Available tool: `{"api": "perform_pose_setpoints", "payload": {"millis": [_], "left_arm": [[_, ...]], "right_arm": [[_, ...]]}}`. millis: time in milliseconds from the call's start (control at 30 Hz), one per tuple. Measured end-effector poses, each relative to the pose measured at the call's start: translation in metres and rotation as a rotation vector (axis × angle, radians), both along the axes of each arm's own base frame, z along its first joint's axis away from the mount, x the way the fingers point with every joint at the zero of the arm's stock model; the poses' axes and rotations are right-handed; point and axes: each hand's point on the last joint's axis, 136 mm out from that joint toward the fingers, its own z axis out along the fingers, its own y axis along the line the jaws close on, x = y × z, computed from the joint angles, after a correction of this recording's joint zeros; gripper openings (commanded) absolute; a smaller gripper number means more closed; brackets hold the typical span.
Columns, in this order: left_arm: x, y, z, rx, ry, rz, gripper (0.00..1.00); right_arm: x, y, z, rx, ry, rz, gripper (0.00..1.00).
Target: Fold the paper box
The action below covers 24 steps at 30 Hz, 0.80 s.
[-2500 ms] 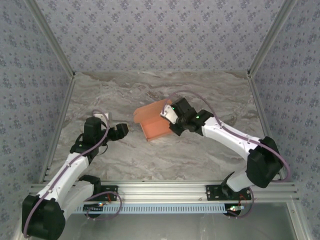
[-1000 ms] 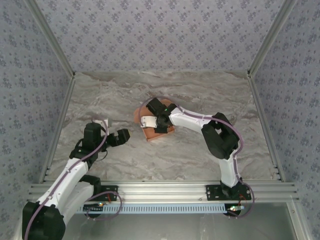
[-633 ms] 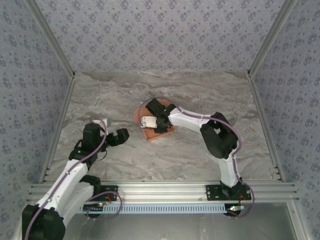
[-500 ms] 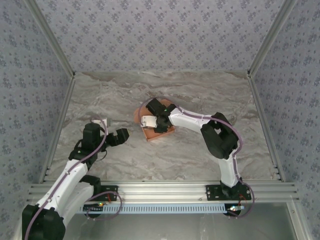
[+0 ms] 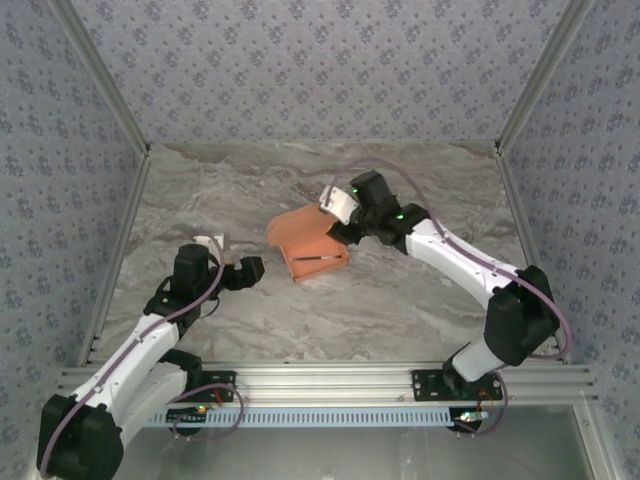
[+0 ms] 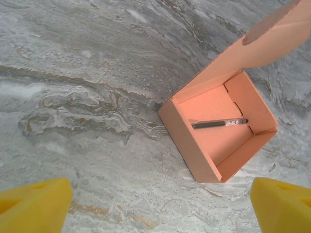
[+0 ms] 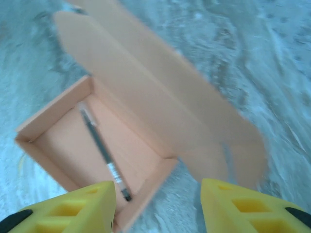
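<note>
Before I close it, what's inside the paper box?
One dark pen lies diagonally on the floor of the paper box, whose lid stands open. Nothing else shows inside. The strip of floor directly under the pen is covered.

We see a salmon-orange paper box [image 5: 300, 228], a black pen [image 6: 218, 123], a grey-veined marble table [image 5: 400, 310], yellow fingertips [image 6: 34, 204] and blue-grey floral walls [image 5: 320, 70].

paper box [image 6: 214, 143] lid flap cut off at picture edge, pen [image 7: 102, 153] blurred, markings unreadable
</note>
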Motion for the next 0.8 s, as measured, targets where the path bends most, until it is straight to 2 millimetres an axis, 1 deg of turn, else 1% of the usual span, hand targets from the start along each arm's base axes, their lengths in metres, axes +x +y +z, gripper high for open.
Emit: {"api": "perform_pose_setpoints", "payload": {"millis": [67, 100, 133, 200, 233, 333, 400, 500, 567, 667, 800], "left_arm": [[0.001, -0.005, -0.002, 0.027, -0.015, -0.027, 0.90], [0.003, -0.007, -0.003, 0.042, -0.023, -0.040, 0.89], [0.004, -0.008, -0.003, 0.053, -0.029, -0.049, 0.89], [0.009, -0.011, -0.001, 0.078, -0.045, -0.066, 0.87], [0.012, -0.012, 0.001, 0.087, -0.054, -0.072, 0.87], [0.022, -0.014, 0.007, 0.115, -0.088, -0.083, 0.87], [0.026, -0.015, 0.008, 0.132, -0.100, -0.093, 0.86], [0.032, -0.017, 0.009, 0.154, -0.107, -0.110, 0.85], [0.036, -0.019, 0.012, 0.166, -0.114, -0.118, 0.84], [0.041, -0.021, 0.015, 0.176, -0.121, -0.128, 0.84], [0.047, -0.024, 0.012, 0.197, -0.114, -0.145, 0.75]], "right_arm": [[0.011, -0.019, -0.007, 0.035, 0.031, -0.076, 0.63], [0.015, -0.028, -0.012, 0.050, 0.048, -0.112, 0.68], [0.019, -0.035, -0.015, 0.063, 0.060, -0.140, 0.70], [0.026, -0.044, -0.020, 0.081, 0.073, -0.170, 0.71], [0.029, -0.045, -0.020, 0.088, 0.071, -0.171, 0.72], [0.036, -0.035, -0.031, 0.111, 0.087, -0.142, 0.72], [0.039, -0.026, -0.043, 0.119, 0.114, -0.106, 0.72], [0.040, -0.015, -0.058, 0.127, 0.147, -0.053, 0.71], [0.040, -0.010, -0.064, 0.133, 0.163, -0.020, 0.70], [0.046, 0.001, -0.062, 0.150, 0.157, 0.030, 0.68], [0.055, 0.011, -0.056, 0.166, 0.133, 0.077, 0.60]]}}
